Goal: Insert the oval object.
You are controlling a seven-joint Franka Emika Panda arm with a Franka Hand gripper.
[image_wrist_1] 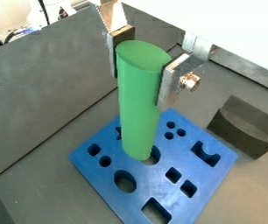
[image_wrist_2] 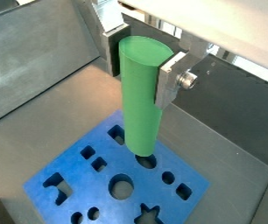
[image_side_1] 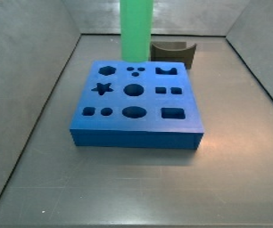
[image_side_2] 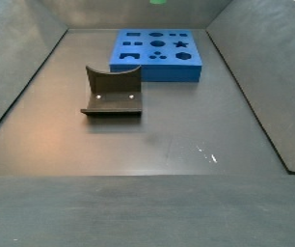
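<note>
The oval object is being pinched near its top by the gripper, jaws pressed on opposite faces so it is being kept upright, with its lower end being held well above the blue block; beyond the block, the dark curved piece is being left untouched.

A blue block with shaped holes is set near the floor's far edge; a dark curved piece is seen apart from it.

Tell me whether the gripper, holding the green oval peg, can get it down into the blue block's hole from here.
Probably yes: the gripper holds the oval object upright, its lower end well above the blue block; nothing visible blocks it.
</note>
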